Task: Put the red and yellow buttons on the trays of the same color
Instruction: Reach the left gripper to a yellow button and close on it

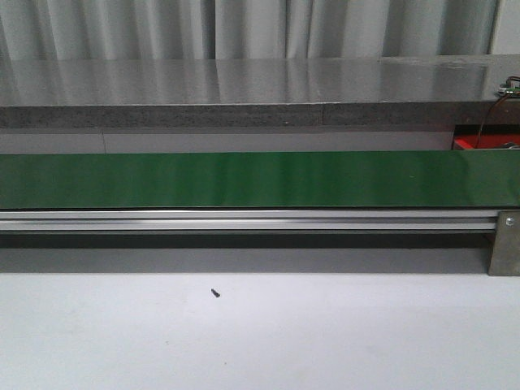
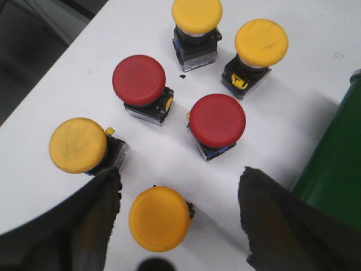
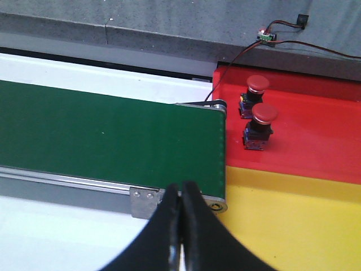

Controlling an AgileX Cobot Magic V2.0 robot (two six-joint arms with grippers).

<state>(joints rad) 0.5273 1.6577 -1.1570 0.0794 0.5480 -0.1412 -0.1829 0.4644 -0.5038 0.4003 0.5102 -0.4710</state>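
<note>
Left gripper (image 2: 177, 220): fingers (image 2: 93, 226) spread wide, nothing between the pads, poised above a cluster of push buttons on the white table (image 2: 51, 96). A yellow button (image 2: 159, 218) sits directly between the two fingers, cap up. Around it, taking that button as the dial centre: second yellow button (image 2: 78, 145) at 10 o'clock, just beside the one fingertip; red button (image 2: 139, 80) at 12 o'clock; second red button (image 2: 217, 120) at 1 o'clock, near the first red one but apart from it. Beyond those, two more yellow buttons, one (image 2: 197, 14) at 12 o'clock at the frame edge and one (image 2: 261, 41) at 1 o'clock. All six stand upright on their black bases. Green belt edge (image 2: 333, 169) at 3 o'clock.

Right gripper (image 3: 181, 197): fingers pressed together, tips meeting, holding nothing. It hangs over the near rail at the end of the green conveyor belt (image 3: 107, 135). From the tips: yellow tray (image 3: 293, 226) at 3 o'clock; red tray (image 3: 316, 135) at 1 o'clock, adjoining the yellow one. Two red buttons already stand on the red tray, one (image 3: 256, 93) just behind the other (image 3: 262, 125), both upright. Wired small board (image 3: 265, 35) on the grey ledge at 1 o'clock, further out.

Front view: neither gripper in frame; belt (image 1: 244, 179) spans the width, small dark speck (image 1: 215, 292) on the table
</note>
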